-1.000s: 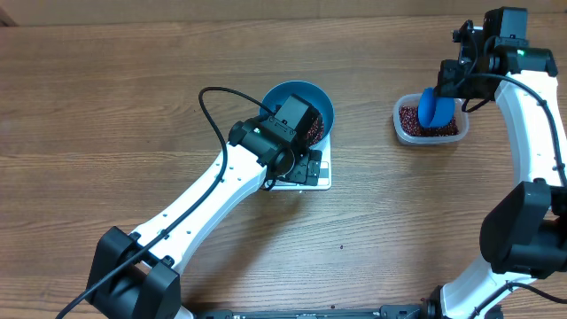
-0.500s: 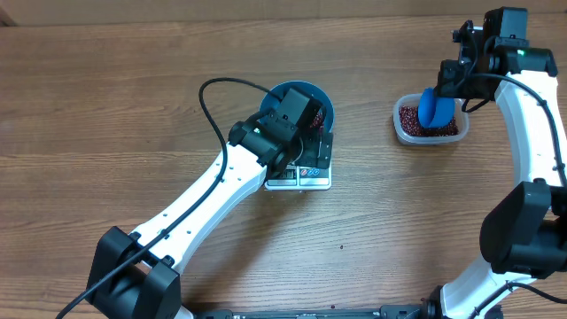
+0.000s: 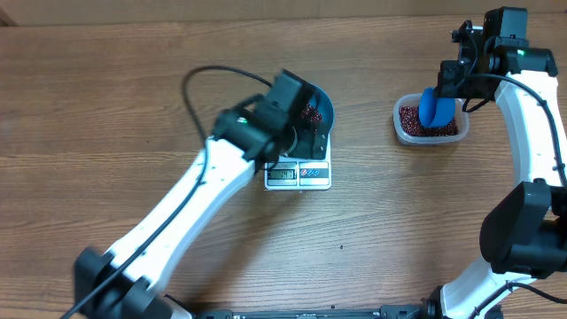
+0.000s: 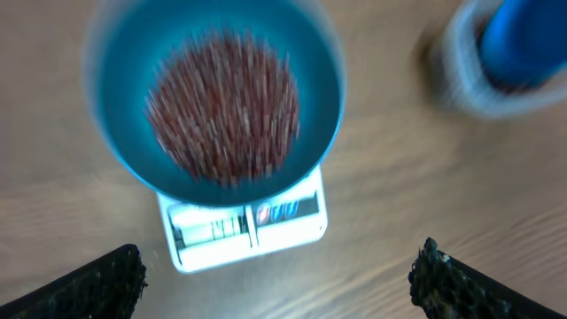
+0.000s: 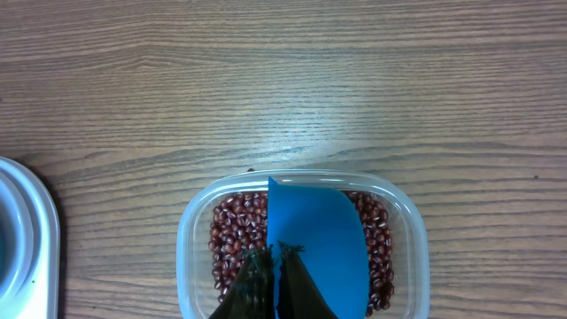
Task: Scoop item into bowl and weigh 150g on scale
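Sitting on scale, bowl holding beans

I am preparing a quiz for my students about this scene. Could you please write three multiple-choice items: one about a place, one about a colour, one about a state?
1. Where does the bowl stand?
A on the scale
B beside it
C under it

2. What colour is the scoop?
A white
B red
C blue

3. How is the right gripper?
A open and empty
B shut on the scoop
C shut on the bowl

Key:
1 A, the scale's display shows just below the bowl's rim.
2 C, the right wrist view shows it blue over the beans.
3 B, its fingers pinch the scoop.
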Tool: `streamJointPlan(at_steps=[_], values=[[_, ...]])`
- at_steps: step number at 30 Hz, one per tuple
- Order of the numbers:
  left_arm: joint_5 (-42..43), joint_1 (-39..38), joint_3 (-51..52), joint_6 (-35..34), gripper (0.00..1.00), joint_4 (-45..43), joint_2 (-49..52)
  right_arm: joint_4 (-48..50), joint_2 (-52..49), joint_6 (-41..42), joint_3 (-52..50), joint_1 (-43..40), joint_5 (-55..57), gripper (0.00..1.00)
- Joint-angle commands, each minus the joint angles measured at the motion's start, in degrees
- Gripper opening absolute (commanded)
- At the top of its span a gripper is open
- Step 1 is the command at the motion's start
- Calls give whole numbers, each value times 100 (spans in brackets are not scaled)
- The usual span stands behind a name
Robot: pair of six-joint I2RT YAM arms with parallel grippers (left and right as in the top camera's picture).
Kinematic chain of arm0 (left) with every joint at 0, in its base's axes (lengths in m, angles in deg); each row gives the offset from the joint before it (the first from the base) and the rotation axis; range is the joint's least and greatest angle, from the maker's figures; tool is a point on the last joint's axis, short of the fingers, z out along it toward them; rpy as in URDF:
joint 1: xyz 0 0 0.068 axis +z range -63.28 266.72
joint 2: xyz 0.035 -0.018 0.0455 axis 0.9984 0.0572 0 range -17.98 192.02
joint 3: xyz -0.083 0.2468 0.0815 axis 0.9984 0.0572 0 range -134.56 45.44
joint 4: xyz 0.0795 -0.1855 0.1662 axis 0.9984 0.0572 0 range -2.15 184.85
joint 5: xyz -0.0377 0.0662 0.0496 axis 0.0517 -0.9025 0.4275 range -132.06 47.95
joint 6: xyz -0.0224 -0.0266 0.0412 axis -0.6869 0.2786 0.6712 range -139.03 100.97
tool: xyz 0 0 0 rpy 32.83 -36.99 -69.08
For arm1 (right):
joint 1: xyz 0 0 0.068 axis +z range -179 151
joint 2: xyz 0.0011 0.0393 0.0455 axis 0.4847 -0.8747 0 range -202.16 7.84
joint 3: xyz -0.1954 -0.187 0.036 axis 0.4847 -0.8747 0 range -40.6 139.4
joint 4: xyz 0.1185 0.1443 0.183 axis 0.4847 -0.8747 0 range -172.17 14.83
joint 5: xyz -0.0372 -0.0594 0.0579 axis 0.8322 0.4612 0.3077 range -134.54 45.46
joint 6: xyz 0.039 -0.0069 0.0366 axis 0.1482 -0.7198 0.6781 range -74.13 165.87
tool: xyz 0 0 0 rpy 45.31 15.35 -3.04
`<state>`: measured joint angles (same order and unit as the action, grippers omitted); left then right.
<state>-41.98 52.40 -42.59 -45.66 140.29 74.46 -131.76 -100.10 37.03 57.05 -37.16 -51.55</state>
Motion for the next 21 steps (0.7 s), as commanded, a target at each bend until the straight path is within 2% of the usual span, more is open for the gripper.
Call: streamJointPlan(at_steps=[1,5,17,21], values=[[-682,155,-516,28,99,2,-813,70,142,-20,-9,11,59,4],[-1403,195,-511,24,100,243,-1102,85,142,7,-9,11,57,4],[-1399,195,-323,26,99,710,-457,-83,142,417,-291,140,37,4],[-1399,195,-323,26,99,710,-177,0,142,417,-597,254,-372,4]])
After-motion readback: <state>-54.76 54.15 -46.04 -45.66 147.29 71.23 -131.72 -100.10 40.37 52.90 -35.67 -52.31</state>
